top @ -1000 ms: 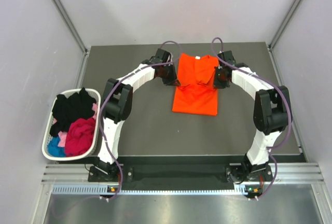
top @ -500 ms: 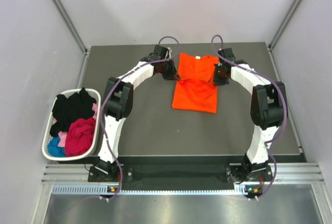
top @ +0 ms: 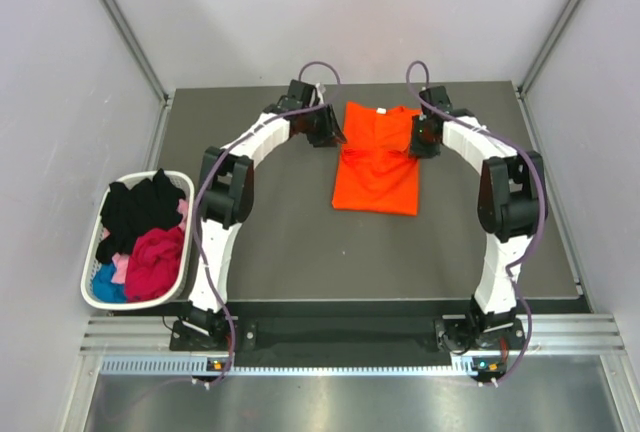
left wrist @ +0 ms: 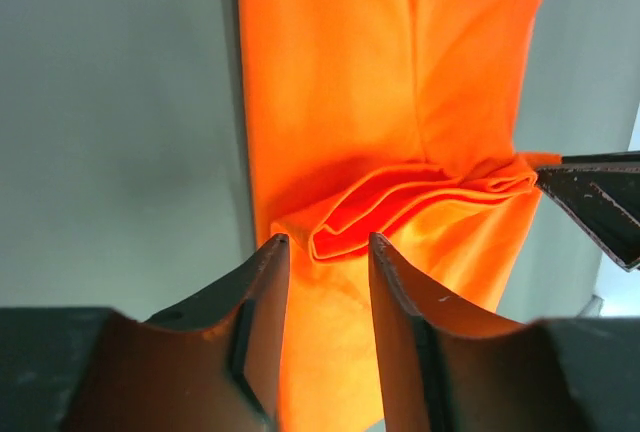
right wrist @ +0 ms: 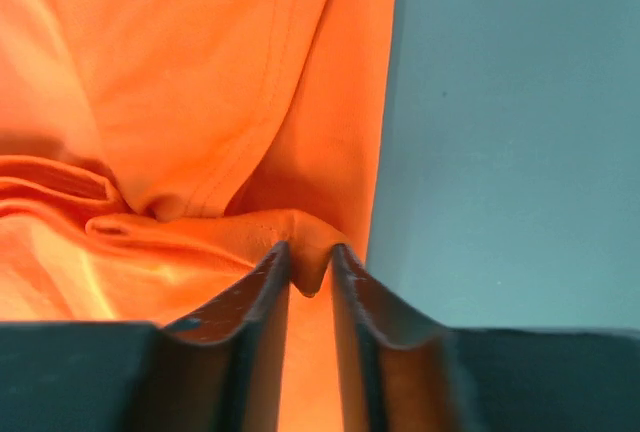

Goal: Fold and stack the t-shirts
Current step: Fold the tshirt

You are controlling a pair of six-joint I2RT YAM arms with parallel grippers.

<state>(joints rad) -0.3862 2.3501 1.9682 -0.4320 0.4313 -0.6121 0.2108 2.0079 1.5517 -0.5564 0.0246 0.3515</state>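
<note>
Clamped a second ago, now letting go: left gripper [left wrist: 326, 240] parted and empty, bright orange short-sleeved cloth t-shirt [top: 376, 177] bunched just past its tips. Right gripper [right wrist: 311, 248] barely cracked, cloth nub between its tips (held or loose, cannot tell); fold apparently laid, smoothing next.

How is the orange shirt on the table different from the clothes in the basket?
The orange t-shirt lies flat on the table, partly folded, with a bunched ridge across its middle; the clothes sit crumpled in a heap in the basket. The t-shirt is one colour; the heap mixes black, magenta and blue. Both are soft cloth.
</note>
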